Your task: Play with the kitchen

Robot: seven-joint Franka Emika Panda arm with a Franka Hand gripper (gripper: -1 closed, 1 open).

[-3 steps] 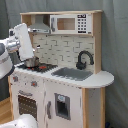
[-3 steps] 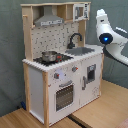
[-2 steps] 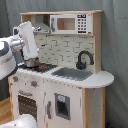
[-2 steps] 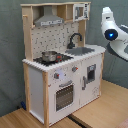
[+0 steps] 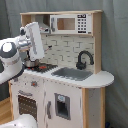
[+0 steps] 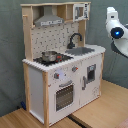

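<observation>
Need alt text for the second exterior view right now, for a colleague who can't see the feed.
A white and light-wood toy kitchen stands on a wooden floor before a grey curtain, with the white robot arm at the second exterior view's right edge, above the sink end. A small metal pot sits on the black stovetop, beside the grey sink and black faucet.

The white, rounded Franka arm [image 5: 15,57] has glossy plastic shells and dark grey rings at its joints. In the first exterior view, one link ends in a flat white boxy housing [image 5: 35,40]. In the second exterior view, a blue light [image 6: 117,33] glows on a dark round joint cap.
</observation>
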